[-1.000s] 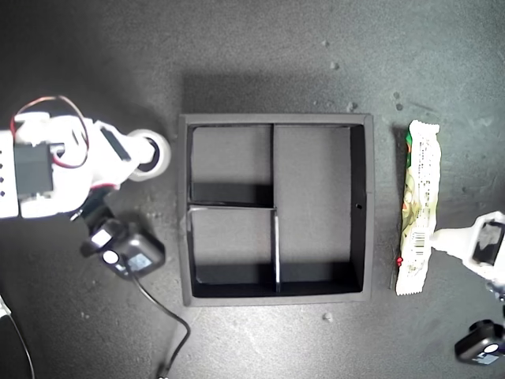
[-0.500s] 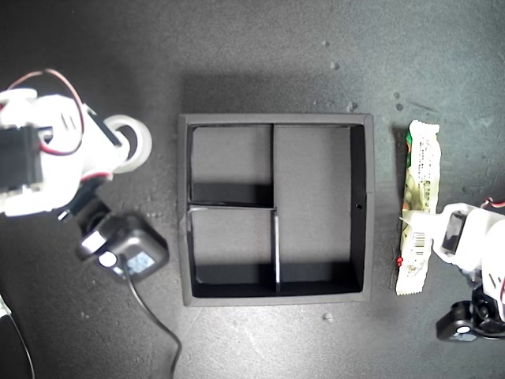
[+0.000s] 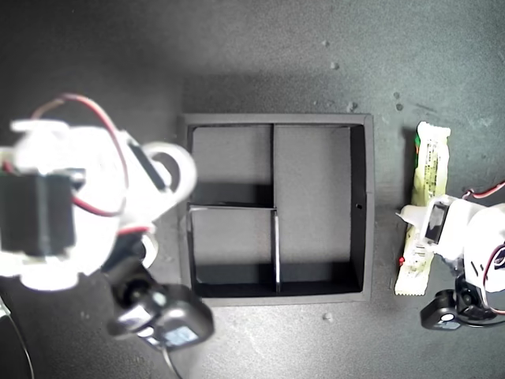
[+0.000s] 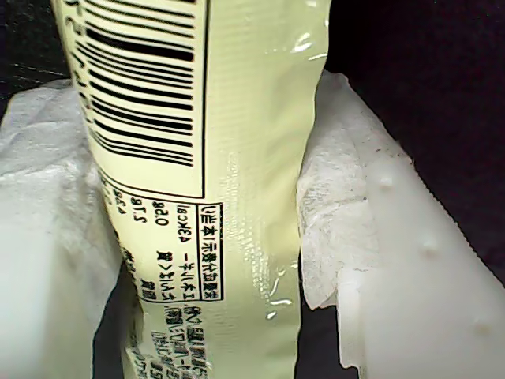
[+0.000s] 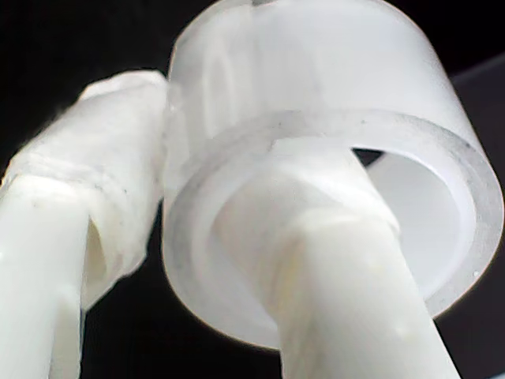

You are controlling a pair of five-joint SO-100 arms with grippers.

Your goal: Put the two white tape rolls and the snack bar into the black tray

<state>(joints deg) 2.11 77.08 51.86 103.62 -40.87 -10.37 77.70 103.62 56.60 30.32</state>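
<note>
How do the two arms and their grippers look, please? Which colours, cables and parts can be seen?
Both arms are white plastic with black motor blocks. My second gripper has red and black wires looping over its arm; my first gripper shows a red wire. The fingers are wrapped in white padding. Black cameras hang beside each.

Snack bar (image 4: 197, 181) wrapper bears barcode, small Japanese print.
</note>
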